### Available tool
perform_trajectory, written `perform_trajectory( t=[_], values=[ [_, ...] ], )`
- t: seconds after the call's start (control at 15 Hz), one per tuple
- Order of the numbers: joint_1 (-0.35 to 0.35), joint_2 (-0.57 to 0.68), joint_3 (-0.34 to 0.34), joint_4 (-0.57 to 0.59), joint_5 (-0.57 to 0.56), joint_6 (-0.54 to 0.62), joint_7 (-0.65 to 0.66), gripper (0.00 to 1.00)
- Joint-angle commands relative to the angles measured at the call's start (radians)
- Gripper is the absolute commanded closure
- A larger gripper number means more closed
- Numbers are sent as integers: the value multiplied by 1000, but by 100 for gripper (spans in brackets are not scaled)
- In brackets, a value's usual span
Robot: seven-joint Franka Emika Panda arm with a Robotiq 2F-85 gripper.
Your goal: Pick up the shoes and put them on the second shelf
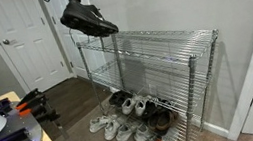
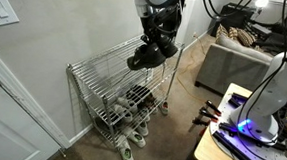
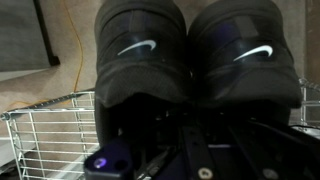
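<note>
Gripper (image 2: 159,38) is clamped on the pair of black Nike sneakers (image 1: 89,20), hanging them above the top of the chrome wire rack (image 1: 163,43): a light, soft-sided load, I'd say, best pinched together at the stiffer heel collars.

Grey-brown floor (image 1: 70,97) fills the lower part of both exterior views. A chrome wire shelving rack (image 1: 157,71) stands on it at centre frame, against the wall. Light-coloured sneakers (image 1: 115,129) stand lined up at the rack's base. Darker shoes (image 1: 123,99) sit on a lower shelf of the rack.
</note>
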Motion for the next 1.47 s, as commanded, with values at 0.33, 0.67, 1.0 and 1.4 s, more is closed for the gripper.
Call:
perform_trajectory(
  t=[0.33,0.67,1.0,1.4],
  values=[
    [-18,-130,64,20,-40,-450,-34,93],
    [-58,-75,57,-36,0,-496,-143,93],
    [-99,31,47,-110,21,-446,-225,93],
    [-110,186,36,-110,42,-221,-261,93]
  ],
)
